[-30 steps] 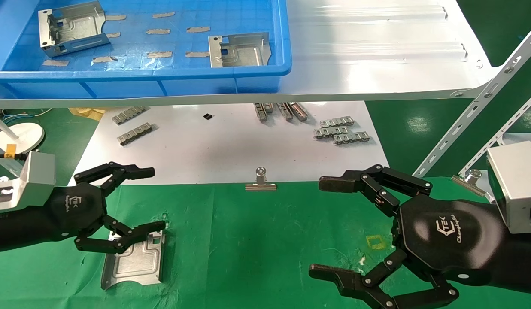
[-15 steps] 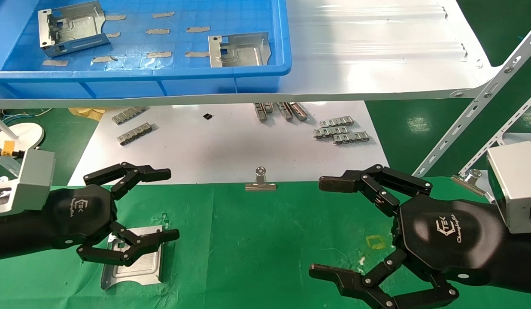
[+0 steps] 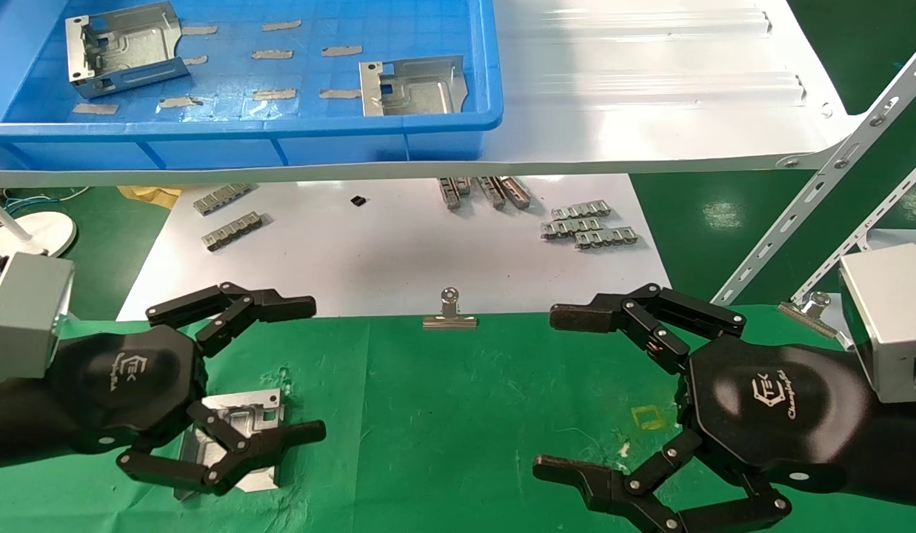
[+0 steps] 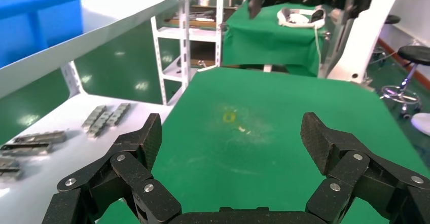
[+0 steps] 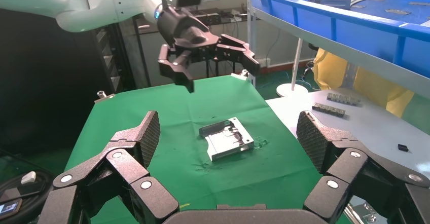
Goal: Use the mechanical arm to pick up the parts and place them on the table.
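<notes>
on the left, the left gripper (image 3: pixel 309 370) hangs above the green table (image 3: pixel 458 414) with its black fingers (image 3: pixel 280 305) spread wide apart and nothing between them. the right wrist view shows it raised clear of the cloth. beneath its lower fingers one silver part (image 3: pixel 239 422) lies flat on the green cloth, apart from the hand; in the right wrist view that part (image 5: pixel 226 138) sits alone on the cloth below and in front of the raised left gripper (image 5: pixel 218 67).

above, on the white shelf board (image 3: pixel 650 89), a blue tray (image 3: pixel 280 148) holds two more parts: one (image 3: pixel 124 48) lying on its base, folded walls up, near the tray's left end, another (image 3: pixel 413 85) lying against the tray's near wall toward its right end.

under the shelf a white sheet (image 3: pixel 383 252) carries small grey link strips (image 3: pixel 232 229), with another group (image 3: pixel 587 226) further right. a silver binder clip (image 3: pixel 449 314) sits at the seam where the sheet meets the green cloth.

on the right, the right gripper (image 3: pixel 546 392) hovers over the cloth near a small yellow square mark (image 3: pixel 649 417), its fingers (image 3: pixel 576 317) also splayed open and empty.
</notes>
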You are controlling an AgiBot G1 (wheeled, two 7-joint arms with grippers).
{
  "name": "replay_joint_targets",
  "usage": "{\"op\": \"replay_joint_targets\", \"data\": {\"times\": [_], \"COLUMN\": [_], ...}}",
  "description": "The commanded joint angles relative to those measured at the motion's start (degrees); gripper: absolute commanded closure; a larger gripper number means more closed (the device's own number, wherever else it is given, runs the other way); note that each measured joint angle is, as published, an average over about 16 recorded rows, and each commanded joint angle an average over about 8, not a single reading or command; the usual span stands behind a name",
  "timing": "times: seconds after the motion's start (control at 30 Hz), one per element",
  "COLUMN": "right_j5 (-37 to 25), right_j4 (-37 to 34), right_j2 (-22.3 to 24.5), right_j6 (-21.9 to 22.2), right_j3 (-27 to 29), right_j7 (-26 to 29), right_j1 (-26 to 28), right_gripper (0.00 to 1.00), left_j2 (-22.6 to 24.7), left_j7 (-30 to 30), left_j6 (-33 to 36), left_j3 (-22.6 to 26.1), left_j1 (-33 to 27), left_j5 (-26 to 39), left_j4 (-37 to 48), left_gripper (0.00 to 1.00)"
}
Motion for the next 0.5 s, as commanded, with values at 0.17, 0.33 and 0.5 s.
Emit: {"op": "replay_joint_targets", "data": {"times": [0.17, 0.33, 0.5], "right_j5": [0.0, 0.0, 0.0], "right_j4": [0.0, 0.0, 0.0], "right_j2": [0.0, 0.0, 0.0], "right_j6": [0.0, 0.0, 0.0], "right_j3": [0.0, 0.0, 0.0], "right_j7": [0.0, 0.0, 0.0], "right_j1": [0.0, 0.0, 0.0], "right_gripper": [0.0, 0.0, 0.0], "left_j2": [-0.6, -1.1, -1.4], "left_j7": [-4.1, -7.5, -9.7], "left_j6": [-0.6, -1.1, -1.5], "left_j3": [-3.6, -6.6, -8.5], "left_j1": [2.6, 4.7, 6.0], "left_j5": [-0.1, -0.2, -0.2], "left_j4": [-5.7, -10.5, -13.5], "left_gripper": [0.0, 0.0, 0.0]}}
